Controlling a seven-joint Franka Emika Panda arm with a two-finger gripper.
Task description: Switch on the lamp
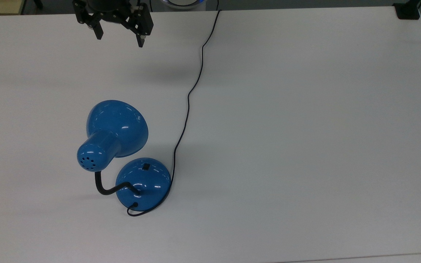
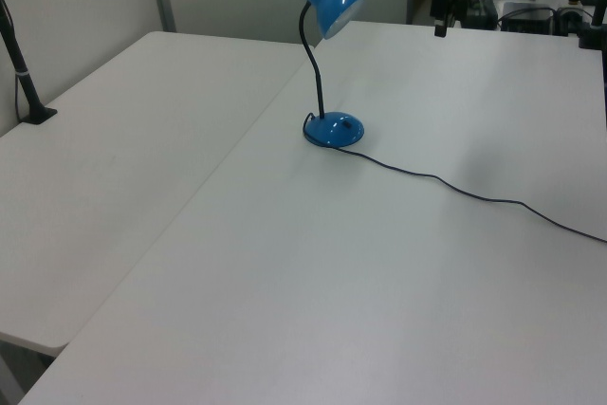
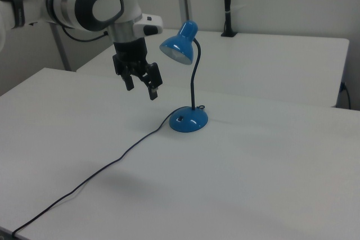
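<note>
The lamp is glossy blue and stands on the white table. Its dome shade sits on a black gooseneck above the round base. A small black switch sits on top of the base, on the side nearest the shade in the top view. I see no glow from the shade. My gripper hangs open and empty in the air near the table's top edge in the top view, well apart from the lamp. In the right view the gripper is left of the shade, above the cord.
A thin black cord runs from the base across the table and over its far edge. A black clamp sits at the top view's upper right corner. A second white table adjoins, with a black post on it.
</note>
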